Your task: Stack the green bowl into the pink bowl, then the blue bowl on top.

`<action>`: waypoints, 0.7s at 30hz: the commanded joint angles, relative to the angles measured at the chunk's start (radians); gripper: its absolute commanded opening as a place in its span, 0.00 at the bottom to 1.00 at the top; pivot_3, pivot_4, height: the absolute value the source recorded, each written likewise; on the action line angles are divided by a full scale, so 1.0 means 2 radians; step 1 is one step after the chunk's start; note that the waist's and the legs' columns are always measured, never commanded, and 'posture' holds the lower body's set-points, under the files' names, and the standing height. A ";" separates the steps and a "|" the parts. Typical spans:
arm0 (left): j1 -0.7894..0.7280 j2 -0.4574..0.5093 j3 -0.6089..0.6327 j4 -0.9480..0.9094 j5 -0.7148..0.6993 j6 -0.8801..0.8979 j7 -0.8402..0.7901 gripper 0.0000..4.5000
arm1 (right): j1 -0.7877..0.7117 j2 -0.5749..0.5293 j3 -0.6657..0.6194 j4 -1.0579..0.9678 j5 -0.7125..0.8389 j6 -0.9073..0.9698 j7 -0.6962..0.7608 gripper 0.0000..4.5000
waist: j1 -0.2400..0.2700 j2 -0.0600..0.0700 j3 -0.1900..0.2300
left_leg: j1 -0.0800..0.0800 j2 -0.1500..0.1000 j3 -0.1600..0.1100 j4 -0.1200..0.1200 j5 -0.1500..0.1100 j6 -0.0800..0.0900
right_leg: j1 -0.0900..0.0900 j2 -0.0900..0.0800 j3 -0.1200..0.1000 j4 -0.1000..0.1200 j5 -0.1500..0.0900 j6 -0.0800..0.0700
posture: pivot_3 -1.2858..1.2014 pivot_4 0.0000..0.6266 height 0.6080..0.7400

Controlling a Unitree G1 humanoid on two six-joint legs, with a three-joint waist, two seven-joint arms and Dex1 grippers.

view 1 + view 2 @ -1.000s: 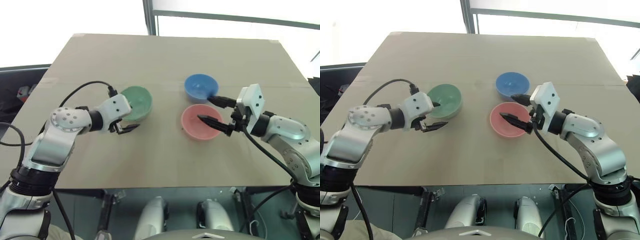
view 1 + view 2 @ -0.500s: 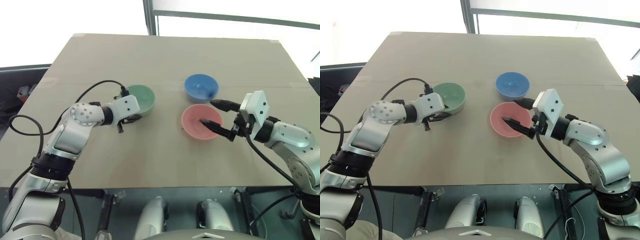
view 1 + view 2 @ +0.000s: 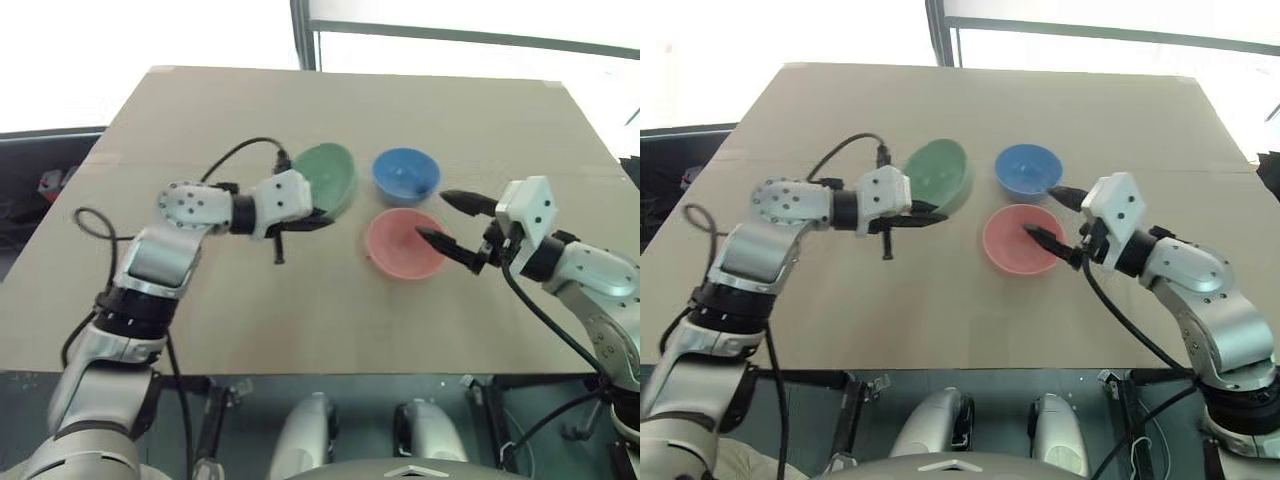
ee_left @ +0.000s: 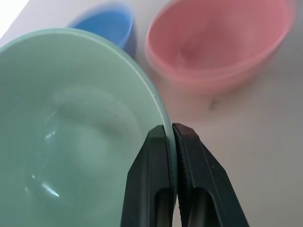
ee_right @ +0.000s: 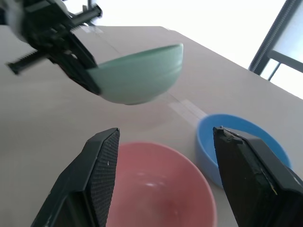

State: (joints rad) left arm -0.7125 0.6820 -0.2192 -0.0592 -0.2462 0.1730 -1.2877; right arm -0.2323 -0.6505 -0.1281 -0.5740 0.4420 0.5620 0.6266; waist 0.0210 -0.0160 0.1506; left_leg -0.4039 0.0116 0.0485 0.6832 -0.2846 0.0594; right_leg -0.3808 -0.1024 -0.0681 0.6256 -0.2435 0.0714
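- The table (image 3: 330, 320) carries the pink bowl (image 3: 404, 243) at centre right, the blue bowl (image 3: 405, 174) just beyond it.
- The left gripper (image 3: 318, 218) pinches the green bowl (image 3: 326, 176) by its near rim, lifted and tilted, left of the pink bowl.
- The right gripper (image 3: 452, 222) waits, fingers spread wide and empty, at the pink bowl's right edge.
- Step in hand: carrying green to pink; next, level it over the pink bowl and lower.

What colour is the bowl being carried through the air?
Mint green: the green bowl, clearest in the right wrist view.
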 commanded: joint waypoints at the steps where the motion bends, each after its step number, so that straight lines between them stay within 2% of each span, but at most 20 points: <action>1: -0.030 -0.021 -0.016 0.011 -0.023 -0.033 -0.055 0.01 | 0.039 -0.020 -0.068 -0.033 0.025 -0.006 0.014 0.74 | 0.000 0.000 0.000 | 0.000 0.000 0.000 0.000 0.000 0.000 | 0.000 0.000 0.000 0.000 0.000 0.000 | 0.52 0.24 1.00; 6: -0.078 -0.085 -0.030 0.105 -0.015 -0.109 -0.086 0.01 | 0.168 -0.054 -0.186 -0.077 0.059 -0.006 0.069 0.74 | 0.004 0.000 0.000 | 0.001 0.000 0.000 0.000 0.000 0.000 | 0.001 0.000 0.000 0.000 0.000 0.000 | 0.52 0.24 1.00; 9: -0.096 -0.099 -0.042 0.151 0.001 -0.164 -0.118 0.01 | 0.211 -0.059 -0.229 -0.090 0.065 -0.010 0.077 0.74 | 0.001 0.000 0.000 | 0.001 0.000 0.000 0.000 0.000 0.001 | 0.001 0.000 0.001 0.000 0.000 0.000 | 0.52 0.24 1.00; 12: -0.110 -0.101 -0.064 0.172 0.000 -0.175 -0.156 0.01 | 0.227 -0.057 -0.245 -0.099 0.069 -0.014 0.075 0.74 | -0.003 0.000 0.000 | 0.002 0.000 0.001 0.000 0.000 0.001 | 0.001 0.000 0.001 0.000 0.000 0.000 | 0.52 0.24 1.00; 13: -0.114 -0.099 -0.071 0.176 0.001 -0.180 -0.161 0.16 | 0.227 -0.056 -0.245 -0.102 0.070 -0.014 0.071 0.74 | -0.004 0.000 0.000 | 0.002 0.000 0.001 0.000 0.000 0.001 | 0.001 0.000 0.001 0.000 0.000 0.000 | 0.52 0.24 1.00; 14: -0.116 -0.101 -0.072 0.182 0.008 -0.196 -0.163 0.22 | 0.227 -0.054 -0.242 -0.106 0.071 -0.014 0.068 0.74 | -0.004 0.000 0.000 | 0.002 0.000 0.001 0.000 0.000 0.001 | 0.001 0.000 0.001 0.000 0.000 0.000 | 0.52 0.24 1.00; 19: -0.117 -0.110 -0.060 0.204 0.031 -0.242 -0.141 0.65 | 0.223 -0.049 -0.228 -0.119 0.089 -0.012 0.062 0.74 | -0.003 0.000 0.000 | 0.002 0.000 0.001 0.000 0.000 0.001 | 0.001 0.000 0.001 0.000 0.000 0.000 | 0.52 0.24 1.00; 20: -0.117 -0.110 -0.052 0.206 0.033 -0.243 -0.131 0.77 | 0.219 -0.050 -0.227 -0.119 0.099 -0.011 0.064 0.74 | -0.002 0.000 0.000 | 0.002 0.000 0.001 0.000 0.000 0.001 | 0.001 0.000 0.001 0.000 0.000 0.000 | 0.52 0.24 1.00; 21: -0.117 -0.109 -0.045 0.205 0.032 -0.237 -0.121 0.77 | 0.215 -0.051 -0.227 -0.117 0.108 -0.010 0.066 0.74 | -0.002 0.000 0.000 | 0.002 0.000 0.000 0.000 0.000 0.001 | 0.001 0.000 0.001 0.000 0.000 0.000 | 0.52 0.24 1.00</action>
State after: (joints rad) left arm -0.9276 0.4638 -0.3565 0.3579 -0.1790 -0.2900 -1.5675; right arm 0.2112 -0.7476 -0.5646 -0.7778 0.6211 0.5551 0.7572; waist 0.0173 -0.0158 0.1506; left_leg -0.4005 0.0113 0.0491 0.6844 -0.2855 0.0613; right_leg -0.3780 -0.1028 -0.0656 0.6257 -0.2436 0.0717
